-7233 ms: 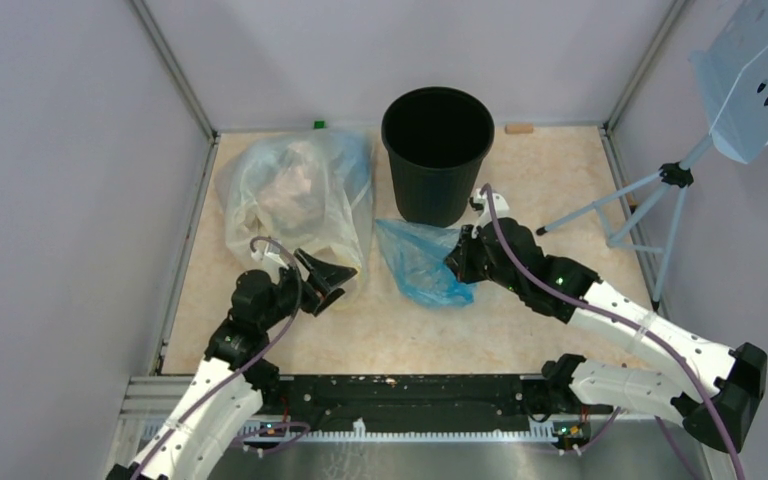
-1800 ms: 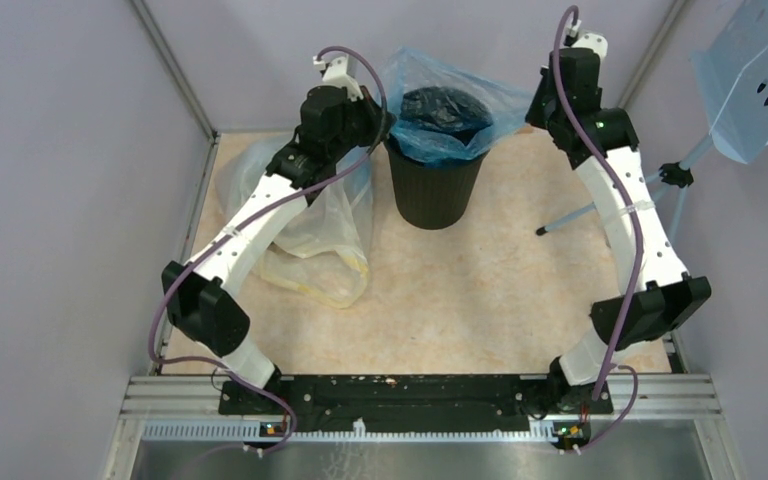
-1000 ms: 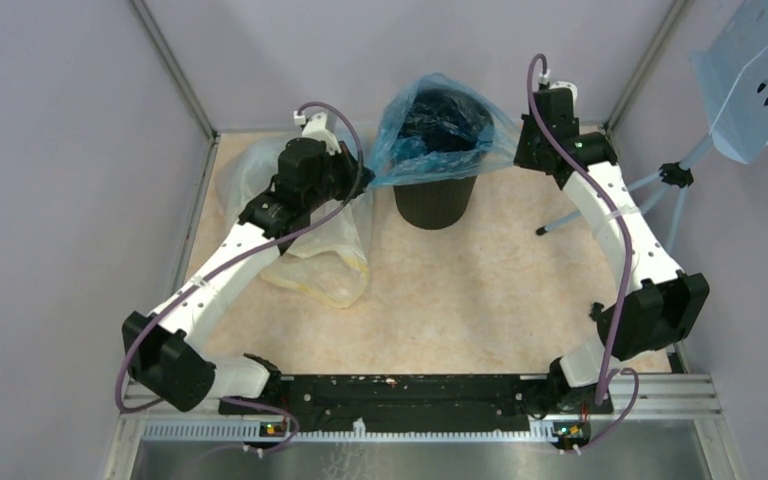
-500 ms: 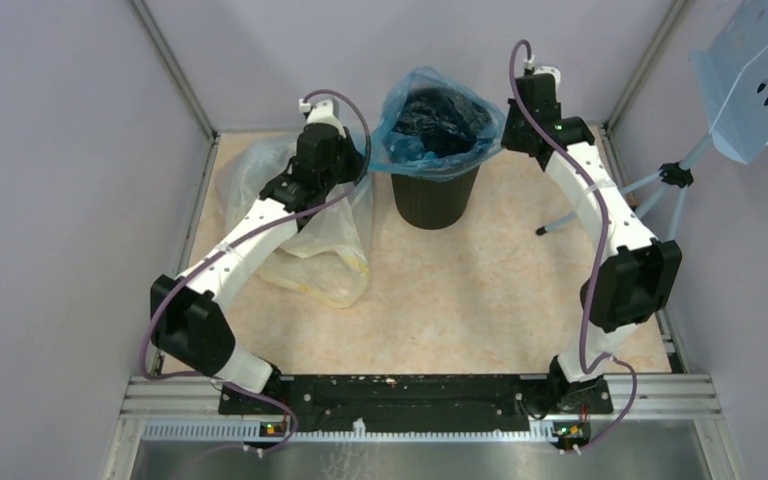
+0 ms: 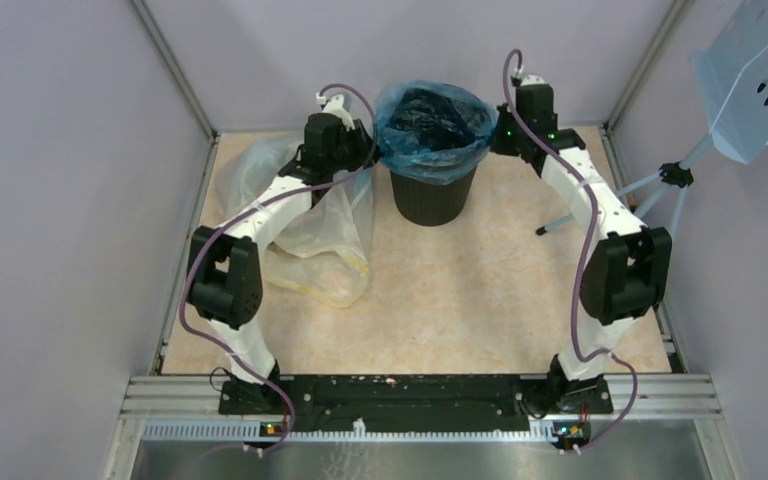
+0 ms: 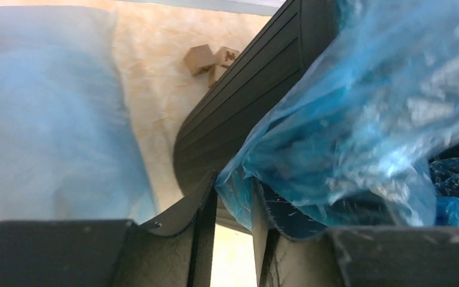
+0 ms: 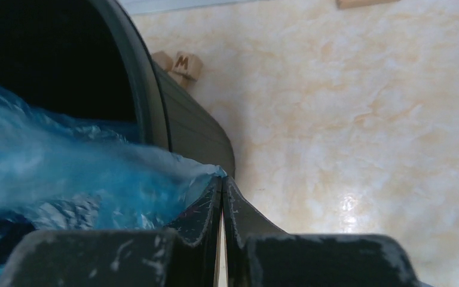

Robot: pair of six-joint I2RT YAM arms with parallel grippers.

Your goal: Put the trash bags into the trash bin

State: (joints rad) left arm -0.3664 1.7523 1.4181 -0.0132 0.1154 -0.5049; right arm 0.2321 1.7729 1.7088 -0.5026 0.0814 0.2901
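The blue trash bag (image 5: 430,152) lines the black ribbed trash bin (image 5: 432,203), its edge folded down over the rim except at the back right. My left gripper (image 5: 368,147) is at the bin's left rim. In the left wrist view its jaws (image 6: 234,183) stand open, with a corner of the bag (image 6: 358,113) hanging loose between the tips beside the bin wall (image 6: 245,101). My right gripper (image 5: 498,136) is at the right rim. In the right wrist view it (image 7: 222,179) is shut on the bag's edge (image 7: 95,173), just outside the bin (image 7: 185,128).
A large clear yellowish bag (image 5: 310,220) lies left of the bin, under my left arm. Small wooden blocks (image 7: 182,61) sit on the floor behind the bin. A pale blue perforated plate on a tripod (image 5: 650,195) stands at the right. Walls enclose the floor.
Both grippers moved in toward the bin and down, drawing the stretched bag edge snug over the rim. The left jaws have parted; the right stays shut.
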